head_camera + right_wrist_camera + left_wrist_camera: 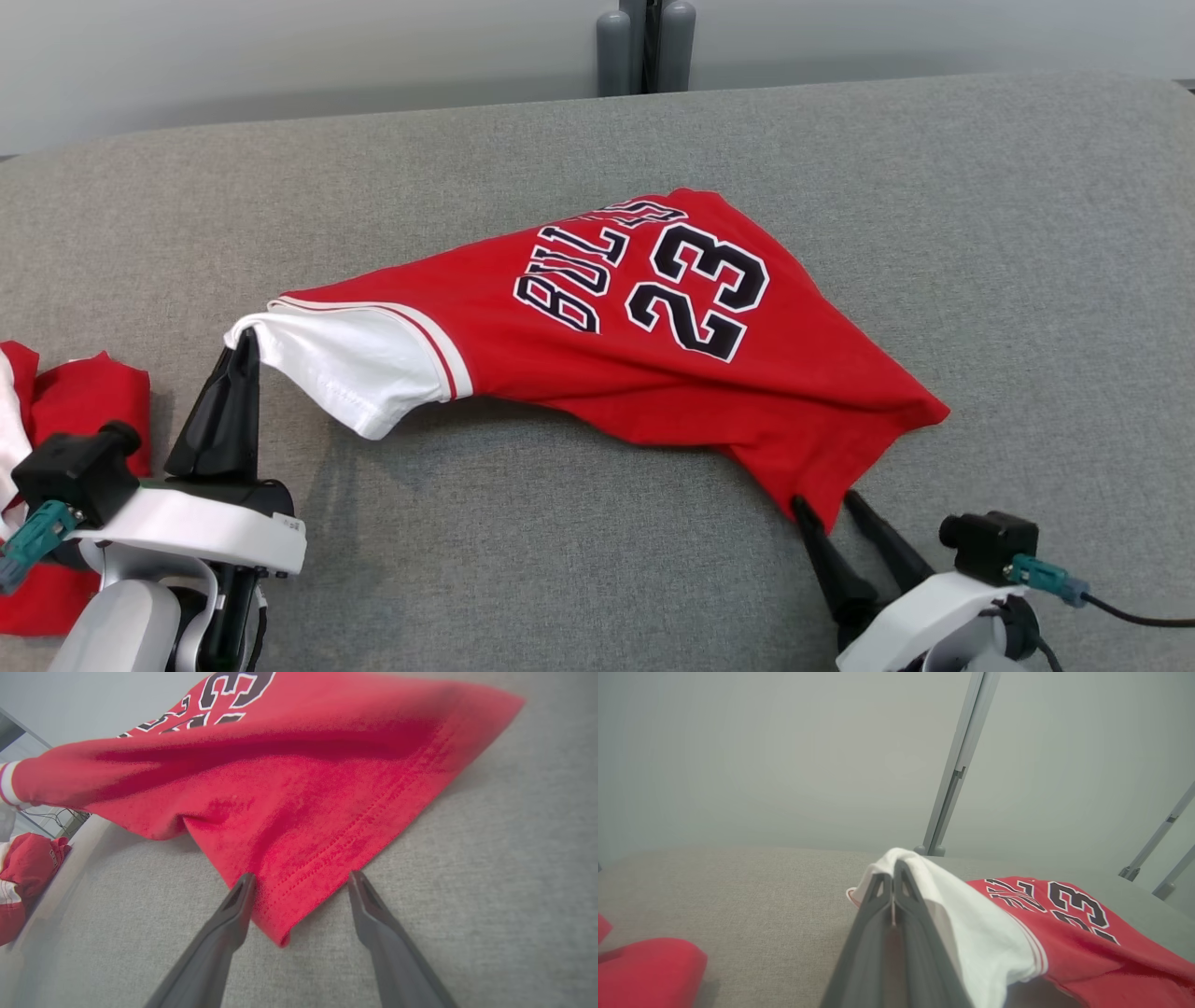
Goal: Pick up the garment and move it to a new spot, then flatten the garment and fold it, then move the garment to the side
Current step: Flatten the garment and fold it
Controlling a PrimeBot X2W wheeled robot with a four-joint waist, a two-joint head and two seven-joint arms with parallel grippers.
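Observation:
The garment [616, 355] is a red jersey with white sleeves and a black "23", spread across the grey cushion. My left gripper [245, 341] is shut on the tip of its white sleeve [971, 933], holding that end lifted off the surface. At the lower right, my right gripper [829, 504] stands open, its two dark fingers [233, 914] on either side of the jersey's bottom hem corner [285, 933], which lies between them ungripped. The hem's double stitching runs up to the right in the right wrist view.
Another red and white garment [56, 439] lies bunched at the left edge beside my left arm. The grey cushion [1027, 280] stretches wide to the right and back. Grey posts [644, 47] rise behind its far edge.

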